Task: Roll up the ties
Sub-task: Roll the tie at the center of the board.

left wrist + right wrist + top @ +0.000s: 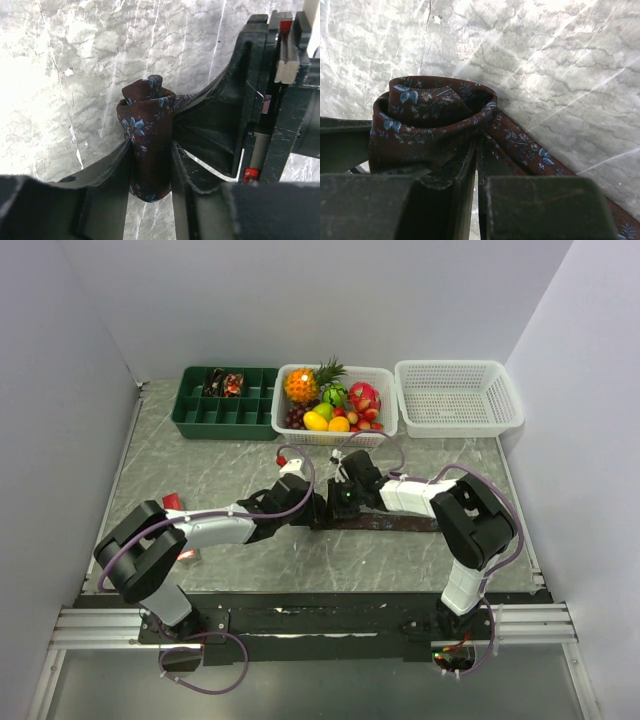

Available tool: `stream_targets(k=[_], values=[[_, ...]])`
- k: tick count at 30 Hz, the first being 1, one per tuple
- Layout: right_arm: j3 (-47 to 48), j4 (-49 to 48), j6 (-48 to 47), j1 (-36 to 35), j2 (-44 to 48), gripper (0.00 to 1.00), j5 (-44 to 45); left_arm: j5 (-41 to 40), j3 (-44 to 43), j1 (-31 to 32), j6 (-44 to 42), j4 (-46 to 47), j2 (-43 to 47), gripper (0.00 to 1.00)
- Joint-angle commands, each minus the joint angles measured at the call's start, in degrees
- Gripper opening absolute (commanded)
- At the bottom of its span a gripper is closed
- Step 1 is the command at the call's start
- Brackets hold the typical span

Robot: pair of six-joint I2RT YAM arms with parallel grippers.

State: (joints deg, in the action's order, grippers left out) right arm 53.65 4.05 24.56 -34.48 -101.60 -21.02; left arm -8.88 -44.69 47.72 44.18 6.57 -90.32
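Observation:
A dark brown-red tie with small blue flowers lies across the middle of the table (400,524). Its left end is rolled into a loose upright coil (147,112), which also shows in the right wrist view (430,112). My left gripper (150,152) is partly open around the coil, with a finger on either side. My right gripper (478,142) is shut, its tips pinching the tie where the flat tail (530,150) leaves the coil. In the top view both grippers, left (316,508) and right (340,500), meet at the coil, which they hide.
A green compartment tray (200,415) at the back left holds dark rolled coils (222,385) in two compartments. A white basket of fruit (335,400) stands at the back middle. An empty white basket (458,395) stands at the back right.

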Motion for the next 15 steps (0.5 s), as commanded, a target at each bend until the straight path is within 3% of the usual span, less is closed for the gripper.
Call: stream_targets(k=[1,15], values=[[1.8,-1.2,0.2,-0.9,-1.6,0.12,0.7,0.9,-1.4,0.8,0.3,0.6,3.0,0.42],[-1.3,-8.6,3.4,-0.9,-1.1,0.12,-3.6,3.1,4.1,0.8,3.6,8.6,6.7,0.43]])
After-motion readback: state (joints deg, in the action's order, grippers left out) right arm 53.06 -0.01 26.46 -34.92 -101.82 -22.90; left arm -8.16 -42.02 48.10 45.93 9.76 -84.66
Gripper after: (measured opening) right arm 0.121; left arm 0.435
